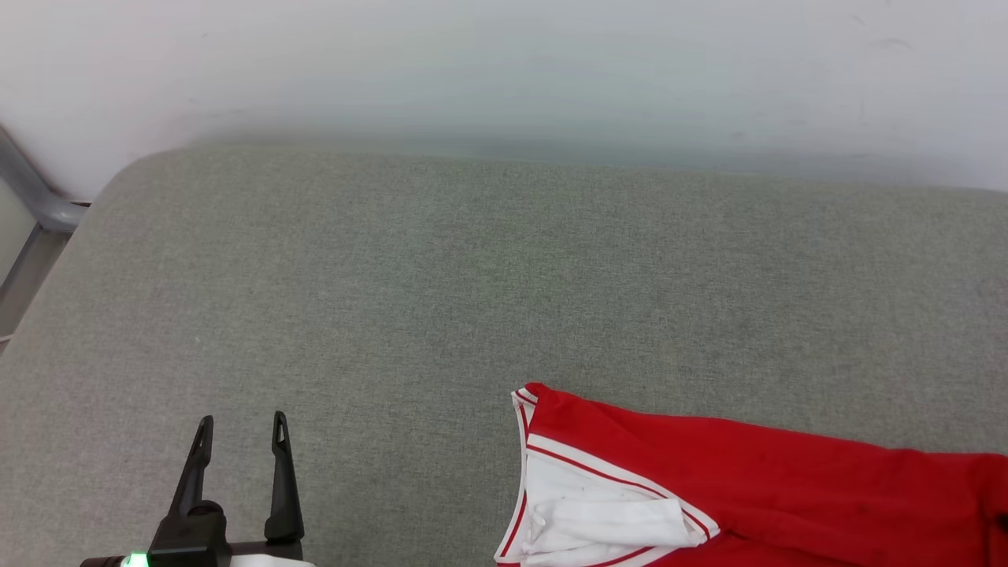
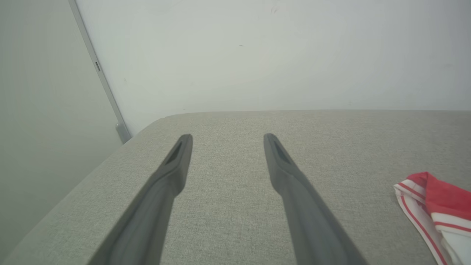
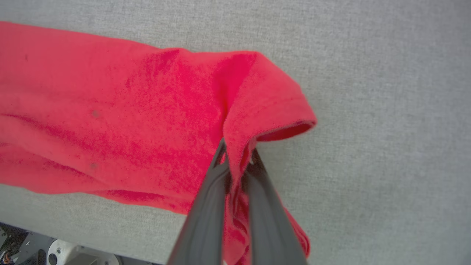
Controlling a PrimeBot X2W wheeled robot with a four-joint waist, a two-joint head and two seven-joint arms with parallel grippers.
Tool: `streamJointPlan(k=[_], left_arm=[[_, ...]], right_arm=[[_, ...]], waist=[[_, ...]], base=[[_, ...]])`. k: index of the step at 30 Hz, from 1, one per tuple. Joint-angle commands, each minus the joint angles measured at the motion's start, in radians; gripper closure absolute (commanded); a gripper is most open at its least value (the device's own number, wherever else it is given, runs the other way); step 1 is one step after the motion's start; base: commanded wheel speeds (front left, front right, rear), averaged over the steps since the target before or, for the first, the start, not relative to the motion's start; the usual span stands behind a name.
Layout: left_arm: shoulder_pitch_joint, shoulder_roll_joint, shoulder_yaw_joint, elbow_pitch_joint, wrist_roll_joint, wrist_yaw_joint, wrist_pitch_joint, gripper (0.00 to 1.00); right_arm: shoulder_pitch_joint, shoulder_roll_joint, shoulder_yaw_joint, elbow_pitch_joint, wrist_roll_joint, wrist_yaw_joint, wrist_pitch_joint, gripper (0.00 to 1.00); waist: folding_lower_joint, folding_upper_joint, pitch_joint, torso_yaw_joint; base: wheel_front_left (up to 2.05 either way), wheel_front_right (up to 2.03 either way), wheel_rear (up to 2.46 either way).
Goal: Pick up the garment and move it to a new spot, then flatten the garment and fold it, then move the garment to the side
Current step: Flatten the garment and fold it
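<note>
The garment point(image 1: 748, 488), a red shirt with a white sleeve edged in red stripes, lies bunched at the lower right of the grey cushioned surface point(image 1: 441, 299). In the right wrist view my right gripper point(image 3: 237, 154) is shut on a fold of the garment point(image 3: 140, 121) near its red hem, and the cloth drapes away to the left. My left gripper point(image 1: 240, 433) stands open at the lower left, fingers pointing away, well to the left of the shirt and holding nothing. The left wrist view shows the left gripper point(image 2: 228, 141) over bare cushion, with the garment's striped sleeve point(image 2: 438, 209) at the right edge.
A pale wall point(image 1: 504, 71) runs behind the cushion's far edge. A grey metal frame bar point(image 1: 35, 197) stands at the far left beside the cushion's rounded corner. Part of the robot's base point(image 3: 55, 252) shows below the cushion's near edge.
</note>
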State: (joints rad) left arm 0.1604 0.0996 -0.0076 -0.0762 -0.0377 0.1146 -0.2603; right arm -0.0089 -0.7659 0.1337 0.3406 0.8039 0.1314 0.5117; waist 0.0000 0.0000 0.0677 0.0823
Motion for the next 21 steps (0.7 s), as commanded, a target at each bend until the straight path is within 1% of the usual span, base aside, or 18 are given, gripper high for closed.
streamJointPlan(k=[1, 2, 3, 8, 11, 16, 21], left_arm=[[0.009, -0.001, 0.003, -0.001, 0.009, 0.0, -0.007, 0.0], [0.016, -0.003, 0.005, 0.0, 0.007, -0.002, -0.007, 0.0], [0.016, -0.003, 0.007, 0.0, 0.007, -0.003, -0.007, 0.0], [0.008, -0.007, 0.007, 0.001, 0.014, -0.007, -0.007, 0.0], [0.003, -0.009, 0.004, 0.004, 0.016, -0.01, -0.007, 0.0], [-0.003, -0.011, 0.004, 0.006, 0.022, -0.014, -0.007, 0.0], [-0.019, -0.014, -0.004, 0.01, 0.027, -0.014, -0.007, 0.0]], right_arm=[[0.012, -0.006, -0.001, -0.018, 0.005, -0.002, 0.003, 1.0], [0.04, -0.005, -0.007, -0.096, 0.008, -0.001, 0.009, 1.0], [0.053, 0.003, -0.009, -0.138, 0.011, -0.001, 0.014, 1.0], [0.096, 0.051, 0.001, -0.335, -0.025, -0.001, 0.052, 1.0], [0.097, 0.087, 0.022, -0.429, -0.052, -0.001, 0.081, 1.0], [0.041, 0.134, 0.085, -0.544, -0.102, -0.001, 0.123, 1.0], [-0.051, 0.166, 0.197, -0.586, -0.134, -0.001, 0.143, 1.0]], waist=[[0.0, 0.0, -0.002, -0.001], [0.0, 0.0, -0.006, -0.004], [0.0, 0.0, -0.006, -0.005], [0.0, 0.0, -0.002, -0.003], [0.0, 0.0, 0.0, 0.003], [0.0, 0.0, 0.008, 0.015], [0.0, 0.0, 0.02, 0.031]], base=[[0.0, 0.0, 0.0], [0.0, 0.0, 0.0], [0.0, 0.0, 0.0], [0.0, 0.0, 0.0], [0.0, 0.0, 0.0], [0.0, 0.0, 0.0], [0.0, 0.0, 0.0]])
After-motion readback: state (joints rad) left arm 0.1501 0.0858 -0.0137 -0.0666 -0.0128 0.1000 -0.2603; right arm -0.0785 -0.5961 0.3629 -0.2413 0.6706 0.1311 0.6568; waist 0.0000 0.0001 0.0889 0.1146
